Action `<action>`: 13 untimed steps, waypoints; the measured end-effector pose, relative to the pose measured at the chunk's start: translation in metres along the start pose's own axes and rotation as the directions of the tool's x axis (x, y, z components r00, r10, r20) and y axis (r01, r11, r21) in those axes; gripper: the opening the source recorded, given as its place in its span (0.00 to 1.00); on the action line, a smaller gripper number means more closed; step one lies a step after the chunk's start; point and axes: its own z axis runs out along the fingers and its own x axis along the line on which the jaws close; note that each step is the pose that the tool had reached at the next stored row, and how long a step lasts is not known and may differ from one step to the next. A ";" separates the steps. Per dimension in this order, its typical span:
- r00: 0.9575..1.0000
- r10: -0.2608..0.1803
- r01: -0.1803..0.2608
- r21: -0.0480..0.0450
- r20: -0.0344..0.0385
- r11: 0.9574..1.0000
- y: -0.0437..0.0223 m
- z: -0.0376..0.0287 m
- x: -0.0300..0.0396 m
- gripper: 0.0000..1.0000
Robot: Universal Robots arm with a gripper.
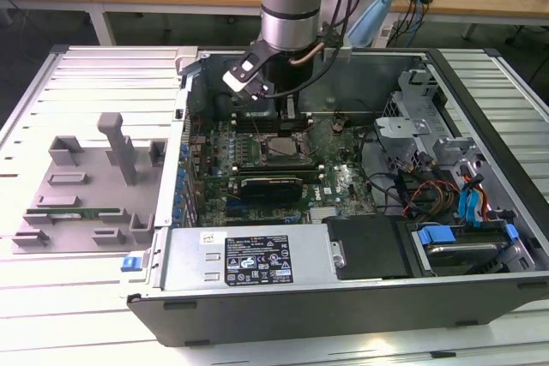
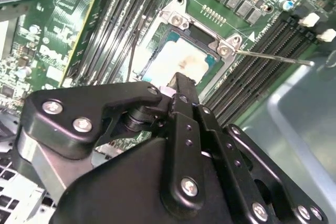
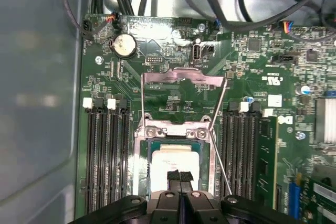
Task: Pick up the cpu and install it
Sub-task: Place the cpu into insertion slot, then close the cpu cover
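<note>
In the first wrist view the gripper (image 3: 179, 176), fingers pressed together and holding nothing, hangs just over the cpu (image 3: 169, 157), which lies flat in its socket. Beyond, the retention frame (image 3: 182, 77) stands open. Seating looks done, but clamping is not.

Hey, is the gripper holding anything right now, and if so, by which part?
Nothing appears to be held. The gripper has its jaws closed together just over the cpu, which lies flat in the socket.
</note>
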 end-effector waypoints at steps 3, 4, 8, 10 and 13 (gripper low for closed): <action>1.000 0.000 0.000 0.000 0.000 1.000 0.0001 -0.0058 -0.0002 0.11; 1.000 0.000 0.000 0.000 0.000 1.000 0.0001 -0.0058 -0.0002 0.11; 1.000 0.000 0.000 -0.001 0.000 1.000 0.0001 -0.0058 -0.0002 0.11; 1.000 0.000 0.000 -0.002 0.000 1.000 0.0001 -0.0058 -0.0002 0.11; 1.000 0.000 0.000 -0.002 0.000 1.000 0.0001 -0.0058 -0.0002 0.11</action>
